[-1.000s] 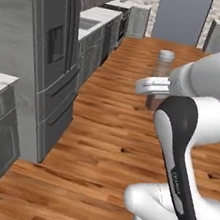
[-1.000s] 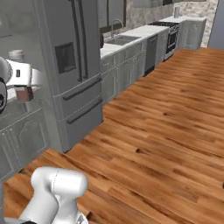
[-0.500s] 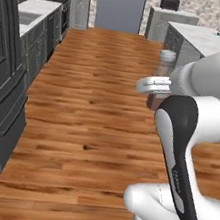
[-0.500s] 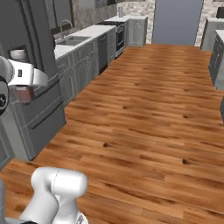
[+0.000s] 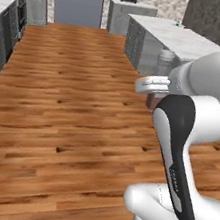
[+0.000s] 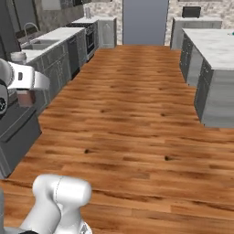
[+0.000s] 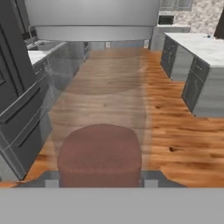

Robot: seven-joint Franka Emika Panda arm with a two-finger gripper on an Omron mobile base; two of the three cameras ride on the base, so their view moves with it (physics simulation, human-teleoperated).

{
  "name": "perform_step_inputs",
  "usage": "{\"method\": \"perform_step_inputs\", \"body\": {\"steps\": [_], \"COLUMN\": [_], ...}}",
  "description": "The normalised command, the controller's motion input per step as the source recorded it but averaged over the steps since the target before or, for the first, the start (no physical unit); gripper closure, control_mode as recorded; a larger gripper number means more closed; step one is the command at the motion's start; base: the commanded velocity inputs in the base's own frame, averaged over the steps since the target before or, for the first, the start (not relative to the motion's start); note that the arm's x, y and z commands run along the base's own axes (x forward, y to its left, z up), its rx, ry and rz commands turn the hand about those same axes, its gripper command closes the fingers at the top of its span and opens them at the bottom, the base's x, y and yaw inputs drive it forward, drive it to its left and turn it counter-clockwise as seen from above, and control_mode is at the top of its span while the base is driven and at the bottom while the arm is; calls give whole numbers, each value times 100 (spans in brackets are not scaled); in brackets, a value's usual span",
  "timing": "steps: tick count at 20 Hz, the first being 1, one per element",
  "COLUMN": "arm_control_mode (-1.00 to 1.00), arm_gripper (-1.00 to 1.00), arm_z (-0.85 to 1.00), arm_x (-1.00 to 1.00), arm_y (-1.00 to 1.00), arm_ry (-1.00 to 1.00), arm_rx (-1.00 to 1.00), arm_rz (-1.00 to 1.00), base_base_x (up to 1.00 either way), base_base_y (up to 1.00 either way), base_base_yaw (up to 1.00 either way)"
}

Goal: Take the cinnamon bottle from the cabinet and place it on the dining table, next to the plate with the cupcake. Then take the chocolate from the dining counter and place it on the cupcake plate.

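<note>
Clamping the cinnamon bottle (image 7: 100, 109), the gripper (image 7: 100, 183) is carrying something light, rigid, likely slippery; mid-body grasp suits.

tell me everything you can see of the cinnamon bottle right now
The cinnamon bottle is a small clear bottle with reddish-brown powder filling its lower part and a grey cap. It is held in the gripper, carried in the air above the wood floor. The hand view looks through its see-through wall at very close range. In the left base view it stands upright beside the arm.
</note>
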Motion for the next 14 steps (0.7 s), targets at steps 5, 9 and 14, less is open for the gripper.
{"method": "perform_step_inputs", "body": {"steps": [5, 9, 14], "arm_control_mode": [100, 100, 100], "arm_gripper": [100, 100, 100], "arm_z": [0, 0, 0], "arm_x": [0, 0, 0], "arm_y": [0, 0, 0], "arm_ry": [0, 0, 0], "arm_rx": [0, 0, 0], "arm_rz": [0, 0, 0], "base_base_x": [54, 95, 100], "base_base_y": [-69, -86, -64], "base_base_yaw": [-18, -17, -27]}}
